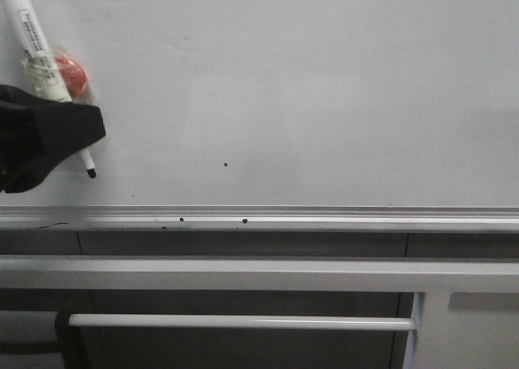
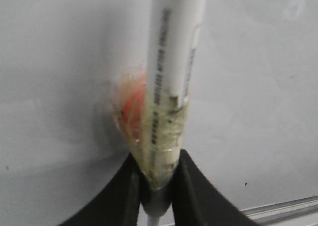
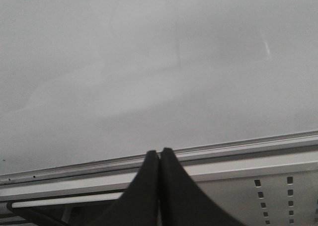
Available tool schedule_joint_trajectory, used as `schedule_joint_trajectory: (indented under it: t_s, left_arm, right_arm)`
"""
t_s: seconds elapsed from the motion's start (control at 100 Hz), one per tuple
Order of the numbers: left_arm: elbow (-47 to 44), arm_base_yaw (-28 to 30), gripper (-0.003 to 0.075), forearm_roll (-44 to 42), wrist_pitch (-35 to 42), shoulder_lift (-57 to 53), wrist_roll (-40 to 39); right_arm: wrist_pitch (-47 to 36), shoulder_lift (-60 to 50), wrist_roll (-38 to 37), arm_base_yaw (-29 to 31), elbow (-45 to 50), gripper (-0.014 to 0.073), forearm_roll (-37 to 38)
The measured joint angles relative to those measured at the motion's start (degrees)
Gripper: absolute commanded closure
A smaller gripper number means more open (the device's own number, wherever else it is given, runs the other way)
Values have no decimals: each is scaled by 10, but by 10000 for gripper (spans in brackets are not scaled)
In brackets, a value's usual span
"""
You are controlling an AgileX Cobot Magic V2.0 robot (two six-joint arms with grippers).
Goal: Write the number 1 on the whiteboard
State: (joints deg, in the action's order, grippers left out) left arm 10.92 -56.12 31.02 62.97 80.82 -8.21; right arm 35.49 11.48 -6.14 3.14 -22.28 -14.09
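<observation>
Clamped on a white marker [image 1: 36,49] whose tip pokes out below it, left gripper [image 1: 49,130] faces the unmarked whiteboard [image 1: 324,85]; next, press tip to board.

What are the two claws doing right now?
Left gripper: closed around a white marker.
Right gripper: closed, holding nothing.

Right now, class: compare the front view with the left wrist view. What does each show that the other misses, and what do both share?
Only the front view shows the marker's black tip near the whiteboard, the specks on its rail, and no stroke drawn.

Only the left wrist view shows the left claw shut on the marker up close.

Both show the marker, the taped orange piece and the board.
</observation>
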Motion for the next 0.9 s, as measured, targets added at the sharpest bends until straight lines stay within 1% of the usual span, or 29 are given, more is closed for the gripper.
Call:
schedule_joint_trajectory:
  t_s: [0.22, 0.37, 0.42, 0.52, 0.6, 0.72, 0.9]
  left_arm:
    - [-14, 0, 741, -10, 14, 0, -2]
    - [-37, 0, 741, -83, 14, 0, -2]
    - [-43, 0, 741, -108, 14, 0, -2]
    - [-52, 0, 741, -147, 12, 0, -2]
    - [-52, 0, 741, -175, 3, 0, -2]
    - [-46, 0, 741, -216, -47, 0, -2]
    - [3, 0, 741, -269, -183, -4, 23]
  right_arm:
    - [0, 0, 0, -1, 0, 657, 0]
    - [0, 0, 4, -28, 0, 657, -1]
    - [1, 0, 26, -44, 0, 657, -5]
    - [15, 1, 97, -85, -6, 657, -12]
    - [16, 1, 129, -126, -20, 657, -17]
    - [21, 20, 162, -195, -38, 657, -17]
    - [33, 67, 199, -283, -41, 657, -8]
